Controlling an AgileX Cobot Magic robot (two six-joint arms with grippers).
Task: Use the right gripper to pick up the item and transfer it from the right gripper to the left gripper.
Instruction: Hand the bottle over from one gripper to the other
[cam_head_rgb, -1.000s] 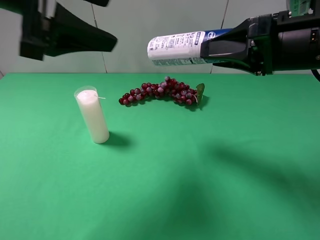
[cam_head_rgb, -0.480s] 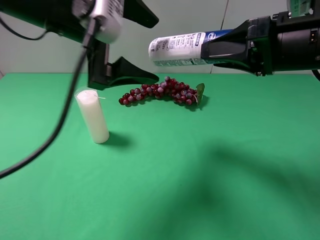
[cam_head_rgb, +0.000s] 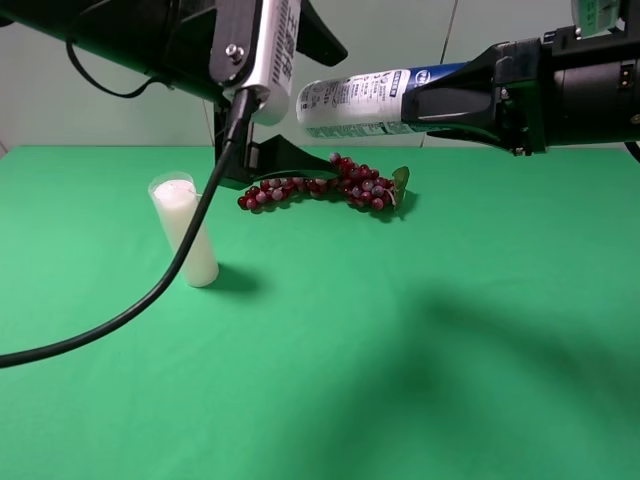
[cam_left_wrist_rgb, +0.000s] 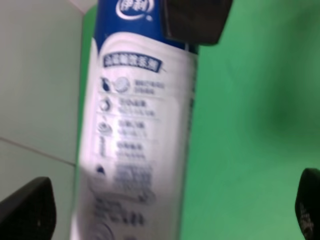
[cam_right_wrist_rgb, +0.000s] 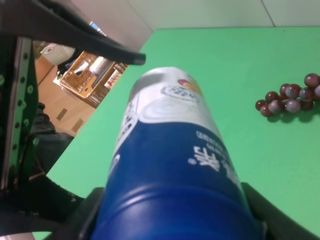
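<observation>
Item (cam_head_rgb: 345, 98): hanging sideways in the air above the green cloth (cam_head_rgb: 450, 350).
Right gripper (cam_head_rgb: 425, 105): clamping its blue end.
Left gripper (cam_head_rgb: 322, 112): holding its fingers wide apart, straddling the item's white end.
Candle (cam_head_rgb: 188, 235): standing upright on the cloth, grapes (cam_head_rgb: 320, 185) lying near.

Green cloth (cam_head_rgb: 420, 380) open at front and right, candle (cam_head_rgb: 188, 238) upright at left, grape bunch (cam_head_rgb: 318, 184) behind, black cable (cam_head_rgb: 160, 290) drooping past candle.
</observation>
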